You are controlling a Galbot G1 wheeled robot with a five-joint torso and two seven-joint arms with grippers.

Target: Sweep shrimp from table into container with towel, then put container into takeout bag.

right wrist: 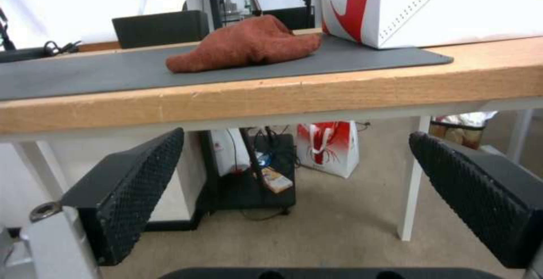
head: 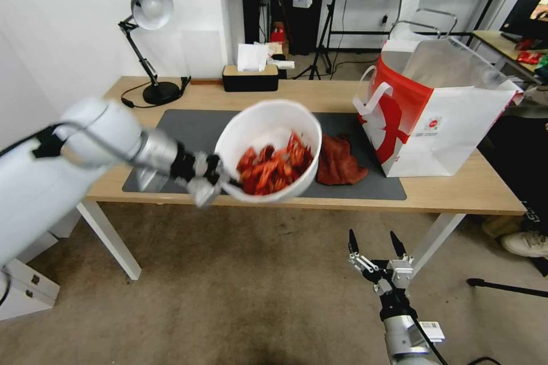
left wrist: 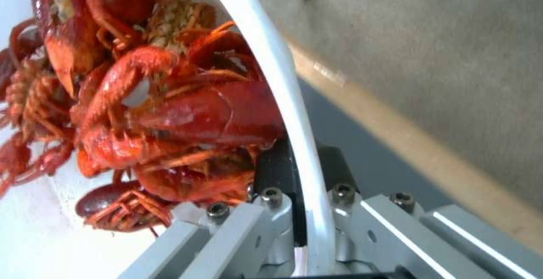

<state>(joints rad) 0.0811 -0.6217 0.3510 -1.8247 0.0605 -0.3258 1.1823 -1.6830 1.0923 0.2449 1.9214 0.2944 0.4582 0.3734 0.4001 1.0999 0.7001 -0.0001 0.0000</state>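
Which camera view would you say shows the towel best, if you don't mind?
The right wrist view: the towel lies whole and rumpled on the grey mat. The head view shows it beside the container.

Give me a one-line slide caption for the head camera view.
Left end effector lifts the container of shrimp off the table; towel and takeout bag wait.
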